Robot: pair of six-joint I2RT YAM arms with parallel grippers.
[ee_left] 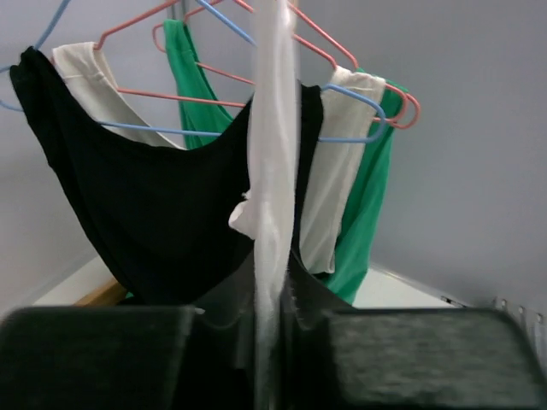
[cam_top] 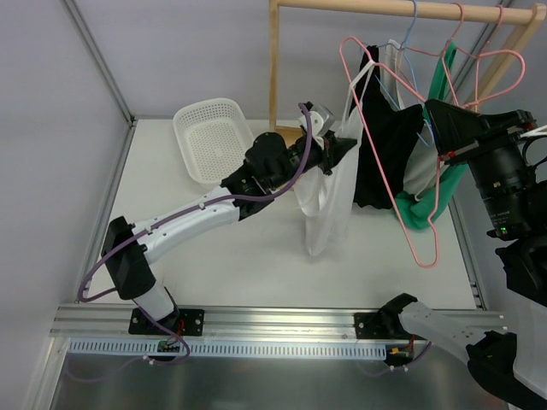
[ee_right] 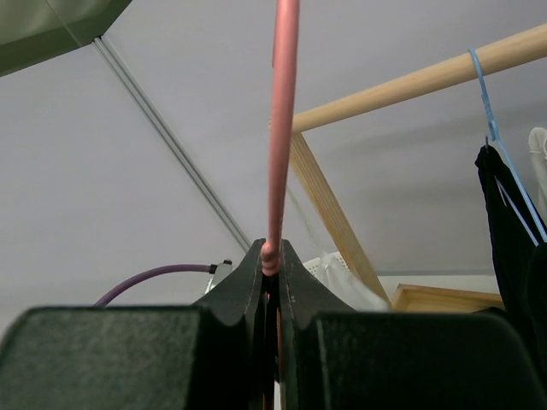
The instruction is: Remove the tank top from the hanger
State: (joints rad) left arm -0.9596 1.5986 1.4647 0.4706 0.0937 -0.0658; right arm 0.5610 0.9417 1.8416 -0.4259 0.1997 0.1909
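Note:
The white tank top (cam_top: 329, 196) hangs down as a long limp bunch in front of the rack. My left gripper (cam_top: 335, 147) is closed on its upper part. In the left wrist view the white cloth (ee_left: 273, 128) runs straight up from between the two fingers of that gripper (ee_left: 275, 282), pinched there. A large pink hanger (cam_top: 426, 263) tilts down from my right gripper, one strap of the top still looped near its upper left corner. My right gripper (cam_top: 438, 128) is shut on this hanger's wire (ee_right: 282, 128), which rises from its fingertips (ee_right: 271, 256).
A wooden rail (cam_top: 402, 8) on a wooden post carries other hangers with black (ee_left: 162, 213), cream and green (ee_left: 367, 213) garments behind the white one. A white mesh basket (cam_top: 214, 137) lies at the table's back left. Walls close in on both sides.

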